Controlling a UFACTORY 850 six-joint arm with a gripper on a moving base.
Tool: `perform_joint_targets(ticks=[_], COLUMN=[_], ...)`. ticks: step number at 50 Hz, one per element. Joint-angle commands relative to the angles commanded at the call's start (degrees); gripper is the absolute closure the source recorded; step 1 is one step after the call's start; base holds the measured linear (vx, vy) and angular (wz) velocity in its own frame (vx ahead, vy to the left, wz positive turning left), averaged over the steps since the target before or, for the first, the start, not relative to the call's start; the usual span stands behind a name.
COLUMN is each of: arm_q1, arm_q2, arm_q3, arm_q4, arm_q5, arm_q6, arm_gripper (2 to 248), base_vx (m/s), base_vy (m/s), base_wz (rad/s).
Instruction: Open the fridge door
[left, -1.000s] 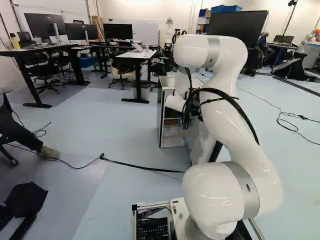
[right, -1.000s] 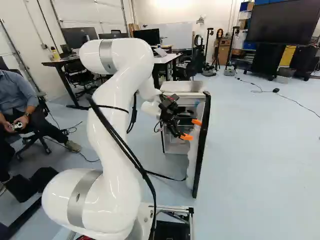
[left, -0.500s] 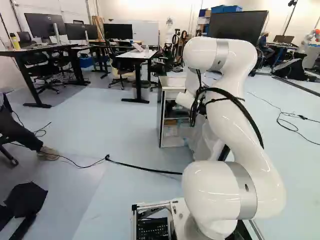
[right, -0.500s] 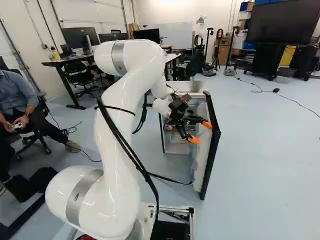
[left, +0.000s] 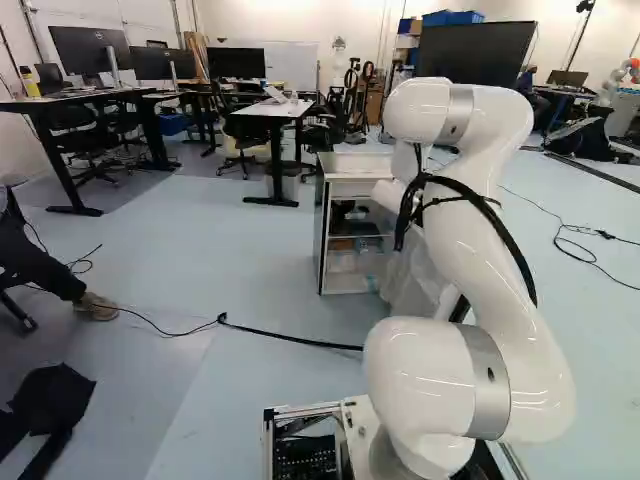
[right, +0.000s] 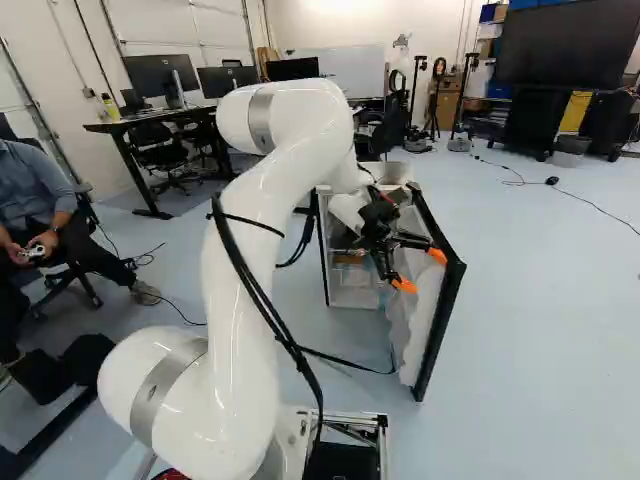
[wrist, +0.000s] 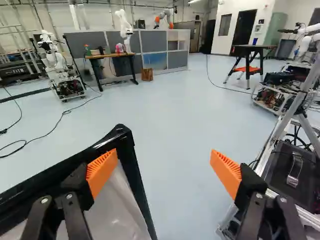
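In the right base view my gripper (right: 422, 272) stands open on the inner side of the fridge door (right: 436, 320). The door is swung well out from the small white fridge (right: 352, 290), whose shelves show in the left base view. In the wrist view the gripper (wrist: 163, 167) has its fingers wide apart. One finger lies against or just over the door's inner face (wrist: 112, 215), near the black top corner; contact is unclear. The other finger is over bare floor, with nothing between them.
A black cable (left: 290, 339) runs across the floor to the fridge. A seated person is at the left of the right base view. The wrist view shows another robot (wrist: 62, 70), a black case (wrist: 292, 175) on a metal frame and a workbench (wrist: 112, 56).
The arm has moved to the right, carrying the open gripper with it. The fridge door has swung further outward, showing more of the shelves. The base has not moved.
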Motion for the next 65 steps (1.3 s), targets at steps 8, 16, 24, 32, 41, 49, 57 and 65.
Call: perform_joint_targets(ticks=[8,16,24,32,41,49,57,65], arm_q1=[-1.9,-2.3,-1.1,0.6,2.6,4.5,6.5,8.5], arm_q2=[-0.6,-0.7,0.1,1.1,2.3,3.5,4.6,5.9], arm_q3=[-1.7,-1.9,0.1,3.1,6.6,9.7,12.8,15.9], arm_q4=[0.1,0.1,-0.4,-2.8,-6.7,-10.3,-14.0,-17.6], arm_q5=[0.0,0.0,0.0,0.0,0.0,0.0,0.0,0.0], arm_q6=[0.0,0.0,0.0,0.0,0.0,0.0,0.0,0.0], arm_gripper=[3,3,3,3,3,3,3,3], base_vx=[0.0,0.0,0.0,0.0,0.0,0.0,0.0,0.0], base_vy=[0.0,0.0,0.0,0.0,0.0,0.0,0.0,0.0], base_wz=[0.0,0.0,0.0,0.0,0.0,0.0,0.0,0.0])
